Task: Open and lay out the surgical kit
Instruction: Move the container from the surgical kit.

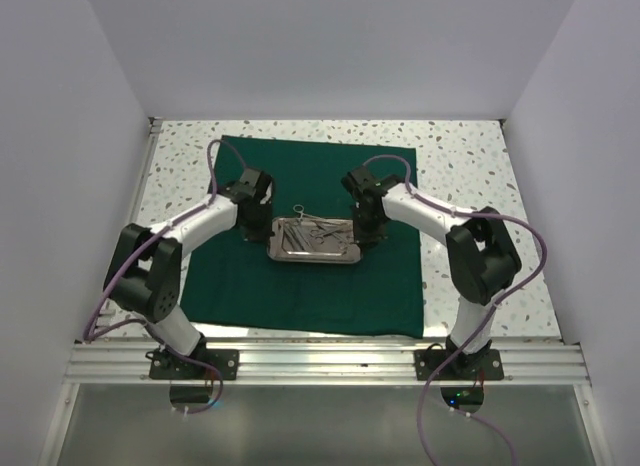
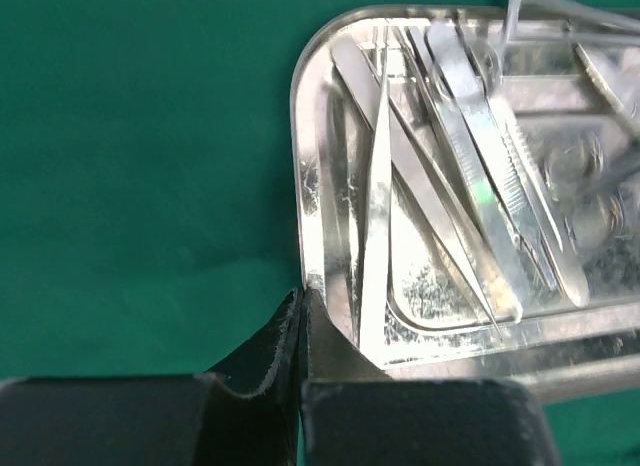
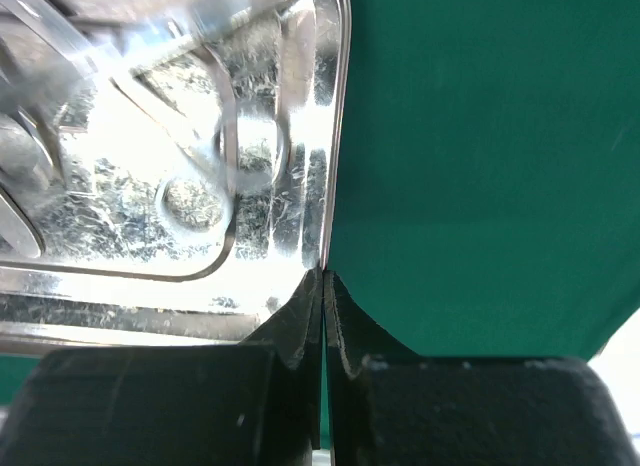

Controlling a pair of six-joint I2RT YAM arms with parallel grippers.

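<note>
Cloth wrap [image 1: 300, 286]: plain dark green, no print; reads teal-green in both wrist views.
Steel tray [image 1: 315, 261]: bright silver, mirror-shiny, floor mottled with fine scratch glints.
Instruments [image 1: 312, 234]: silver; one forceps [image 2: 490, 186] carries a small green reflection.
Tabletop [image 1: 470, 156]: white, speckled with dark and grey flecks.
Left gripper [image 2: 302, 301], right gripper [image 3: 324, 281]: matte black.
Left arm [image 1: 200, 226], right arm [image 1: 425, 211]: white links, black joints.
Cables [image 1: 210, 161]: purple.
Front rail [image 1: 320, 361]: pale silver-grey.

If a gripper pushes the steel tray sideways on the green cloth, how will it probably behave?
The steel tray looks rigid, so it should move as one piece. Its polished, rounded rim may be slippery to pinch. The loose instruments inside would likely slide, and the green cloth might bunch.
</note>
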